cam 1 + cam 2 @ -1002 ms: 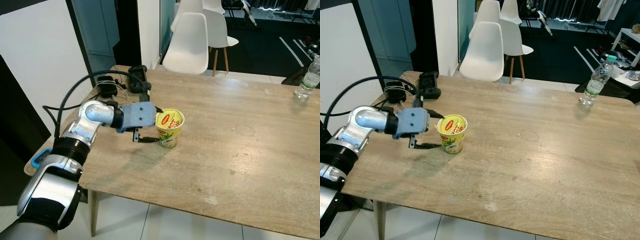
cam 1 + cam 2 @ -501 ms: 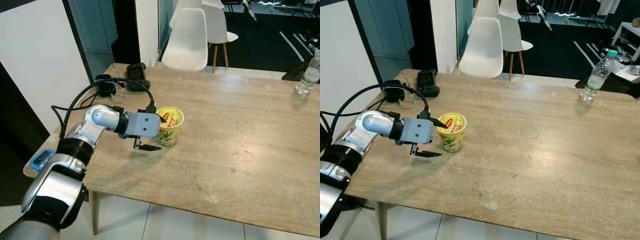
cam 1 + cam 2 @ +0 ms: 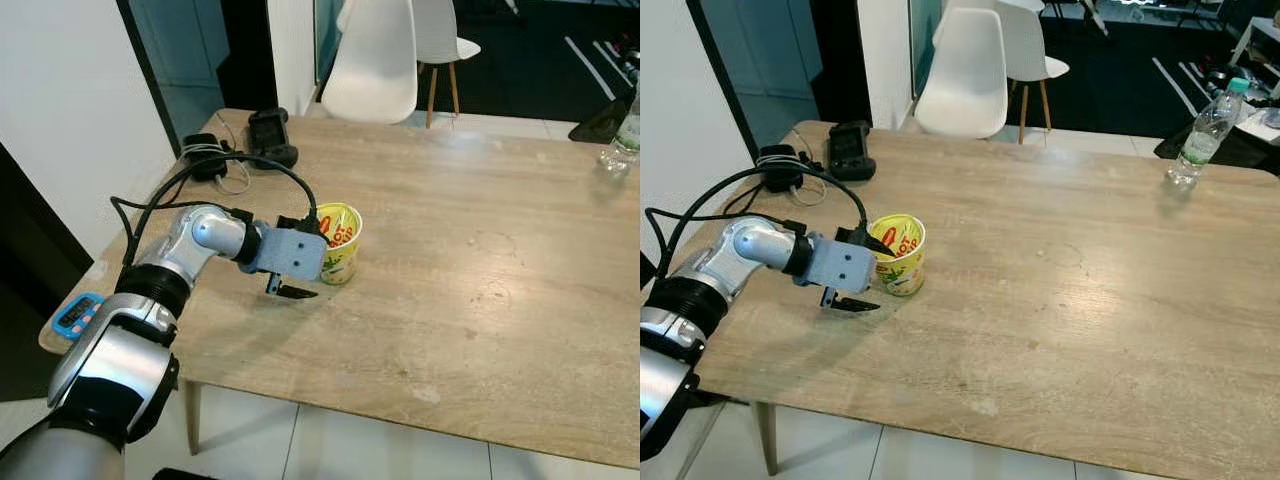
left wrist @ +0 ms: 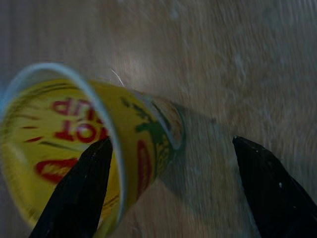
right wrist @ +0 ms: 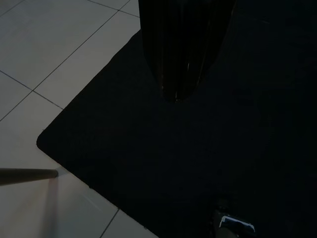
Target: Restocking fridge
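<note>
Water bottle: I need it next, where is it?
The water bottle stands at the wooden table's far right corner, far from the yellow cup.

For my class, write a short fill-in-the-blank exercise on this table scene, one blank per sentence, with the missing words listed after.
1. The left gripper has its fingers spread, one of them over the lid of a noodle cup whose main colour is ____.
2. The cup stands ____ on the wooden table.
3. At the table's far right corner stands a clear plastic ____.
4. Behind the table's far edge stands a chair coloured ____.

Missing words: yellow; upright; bottle; white
</note>
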Controlling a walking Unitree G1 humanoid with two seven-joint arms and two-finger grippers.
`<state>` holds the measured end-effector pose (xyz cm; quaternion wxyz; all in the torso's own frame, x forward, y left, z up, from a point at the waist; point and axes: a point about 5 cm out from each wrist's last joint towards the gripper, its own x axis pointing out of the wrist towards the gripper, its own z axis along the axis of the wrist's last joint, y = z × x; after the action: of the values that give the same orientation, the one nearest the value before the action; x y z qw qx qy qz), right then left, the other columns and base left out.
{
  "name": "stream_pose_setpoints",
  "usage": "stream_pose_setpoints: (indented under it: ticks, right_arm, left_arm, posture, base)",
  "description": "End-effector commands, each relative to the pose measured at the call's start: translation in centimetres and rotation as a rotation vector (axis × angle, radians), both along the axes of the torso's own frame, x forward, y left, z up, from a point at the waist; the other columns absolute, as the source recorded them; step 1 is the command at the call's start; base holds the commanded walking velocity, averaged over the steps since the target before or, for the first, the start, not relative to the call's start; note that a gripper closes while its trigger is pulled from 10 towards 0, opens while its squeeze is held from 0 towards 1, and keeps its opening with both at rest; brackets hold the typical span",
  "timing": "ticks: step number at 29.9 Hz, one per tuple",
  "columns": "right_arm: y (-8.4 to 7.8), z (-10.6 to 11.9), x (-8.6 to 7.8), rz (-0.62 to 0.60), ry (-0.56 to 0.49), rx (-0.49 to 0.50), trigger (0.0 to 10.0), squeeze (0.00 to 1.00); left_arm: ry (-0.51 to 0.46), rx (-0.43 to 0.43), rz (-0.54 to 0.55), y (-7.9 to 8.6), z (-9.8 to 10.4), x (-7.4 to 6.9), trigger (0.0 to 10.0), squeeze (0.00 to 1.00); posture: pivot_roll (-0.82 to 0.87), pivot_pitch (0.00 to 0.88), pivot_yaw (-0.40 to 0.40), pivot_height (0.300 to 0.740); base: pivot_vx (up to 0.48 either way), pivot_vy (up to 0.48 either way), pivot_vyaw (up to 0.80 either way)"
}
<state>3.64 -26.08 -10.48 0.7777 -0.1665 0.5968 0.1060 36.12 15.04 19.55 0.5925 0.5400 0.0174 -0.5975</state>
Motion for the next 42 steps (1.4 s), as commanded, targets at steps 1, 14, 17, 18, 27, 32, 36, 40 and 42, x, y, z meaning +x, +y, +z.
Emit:
stream_pose_setpoints:
  ticks: [1, 14, 17, 18, 27, 32, 36, 40, 42]
  right_arm:
    - [-0.4, 0.1, -0.7, 0.0, 0.015, -0.005, 10.0, 0.0]
    - [0.1, 0.0, 0.0, -0.001, 0.005, 0.001, 10.0, 0.0]
    - [0.3, -0.1, 0.5, 0.002, -0.003, 0.003, 10.0, 0.0]
    - [0.4, -0.1, 0.6, 0.002, -0.005, 0.003, 10.0, 0.0]
    - [0.9, -0.1, 2.0, 0.003, -0.02, 0.004, 10.0, 0.0]
    - [1.1, -0.2, 2.5, 0.005, -0.02, 0.004, 10.0, 0.0]
    - [1.3, -0.2, 3.0, 0.003, -0.023, 0.003, 10.0, 0.0]
    - [1.5, -0.2, 3.5, 0.0, -0.029, 0.001, 10.0, 0.0]
    - [1.6, -0.2, 3.7, -0.002, -0.031, 0.002, 10.0, 0.0]
  left_arm:
    - [-0.02, 0.039, -0.007, 0.2, 0.2, 0.1, 10.0, 0.0]
    - [-0.049, 0.05, -0.017, 0.1, 1.1, 0.5, 0.0, 0.0]
    - [-0.055, 0.048, -0.029, 0.2, 1.7, 0.5, 0.0, 0.0]
    - [-0.056, 0.048, -0.033, 0.2, 1.9, 0.5, 0.0, 0.0]
    - [0.019, 0.095, -0.07, 0.8, 2.2, 0.1, 0.0, 0.0]
    - [0.055, 0.109, -0.078, 1.1, 2.2, -0.1, 0.0, 0.0]
    - [0.099, 0.12, -0.087, 1.5, 2.3, -0.3, 0.0, 0.0]
    - [0.137, 0.147, -0.098, 1.9, 2.3, -0.6, 1.8, 0.0]
    - [0.153, 0.148, -0.105, 2.0, 2.3, -0.8, 8.0, 0.0]
  posture:
    - [-0.09, 0.122, -0.029, 0.74]
    - [-0.08, 0.083, -0.024, 0.74]
    - [-0.07, 0.067, -0.023, 0.74]
    - [-0.07, 0.067, -0.023, 0.74]
    - [-0.05, 0.014, -0.021, 0.74]
    - [-0.03, 0.0, -0.022, 0.74]
    - [-0.03, 0.0, -0.02, 0.74]
    - [-0.02, 0.0, -0.017, 0.74]
    - [-0.02, 0.0, -0.016, 0.74]
  base:
    - [0.0, 0.0, 0.0]
    - [0.0, 0.0, 0.0]
    - [0.0, 0.0, 0.0]
    - [0.0, 0.0, 0.0]
    - [0.0, 0.0, 0.0]
    - [0.0, 0.0, 0.0]
    - [0.0, 0.0, 0.0]
    - [0.0, 0.0, 0.0]
    - [0.0, 0.0, 0.0]
